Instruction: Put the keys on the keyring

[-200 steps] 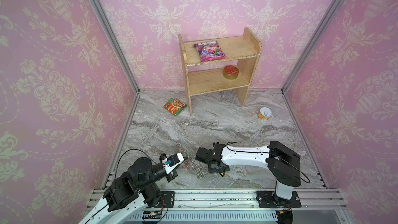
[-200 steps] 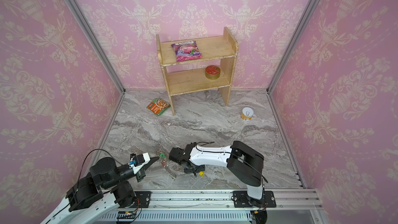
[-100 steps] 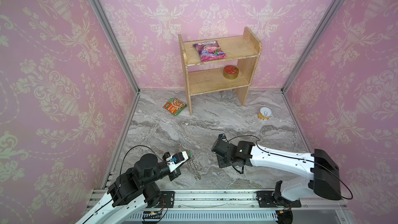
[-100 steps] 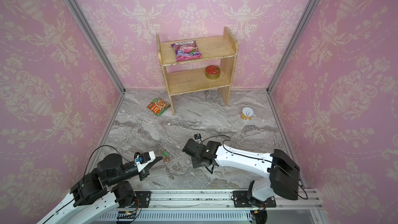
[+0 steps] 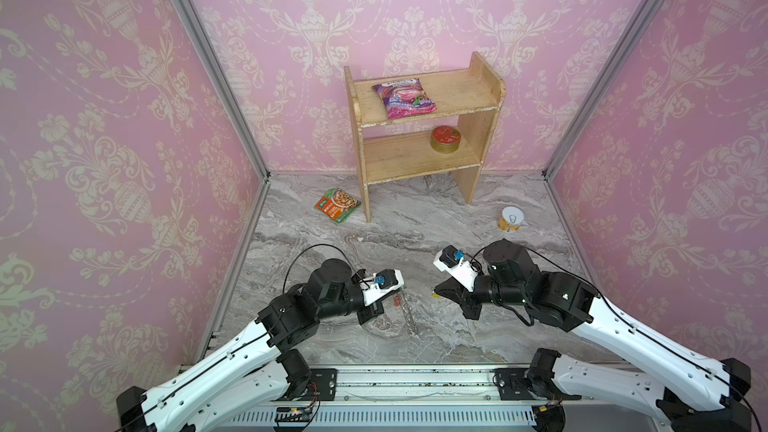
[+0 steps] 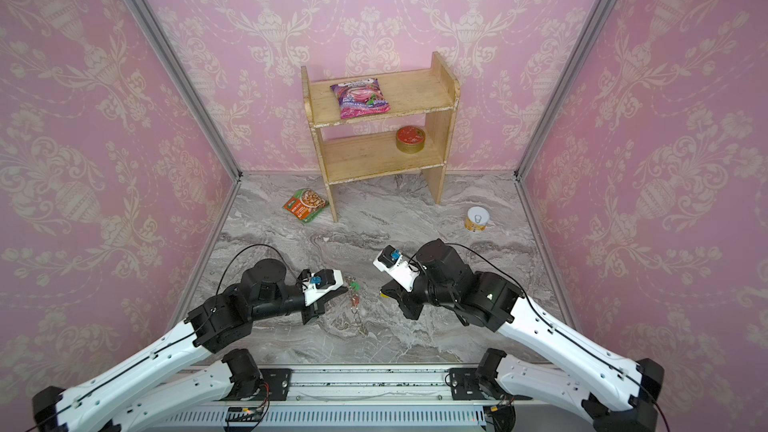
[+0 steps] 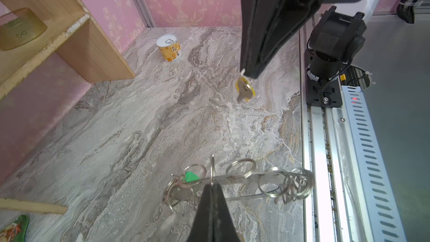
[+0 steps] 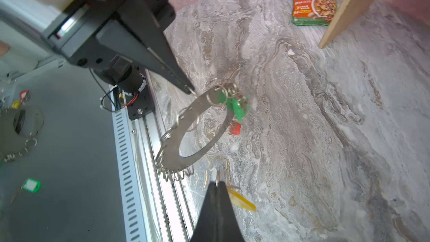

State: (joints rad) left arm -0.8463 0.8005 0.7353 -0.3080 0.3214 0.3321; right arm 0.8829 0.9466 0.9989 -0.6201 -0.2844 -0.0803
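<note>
The keyring (image 8: 173, 154) is hanging clear of the table (image 8: 325, 136) with the green-tagged key (image 8: 237, 108) already on it, and my left jaws are pinching one of its wire loops. My right jaws are pinching the yellow-tagged key (image 7: 244, 89) nearby. I'm judging it not yet threaded.

From above, the keyring (image 5: 406, 315) shows edge-on, its loops too fine to tell apart. In the left wrist view the yellow-tagged key (image 7: 243, 89) is blurred and the gold tin (image 7: 21, 29) is cut by the edge. In the right wrist view the green tag (image 8: 236, 108) is smeared, and the right gripper (image 8: 217, 183) hides most of the key.
</note>
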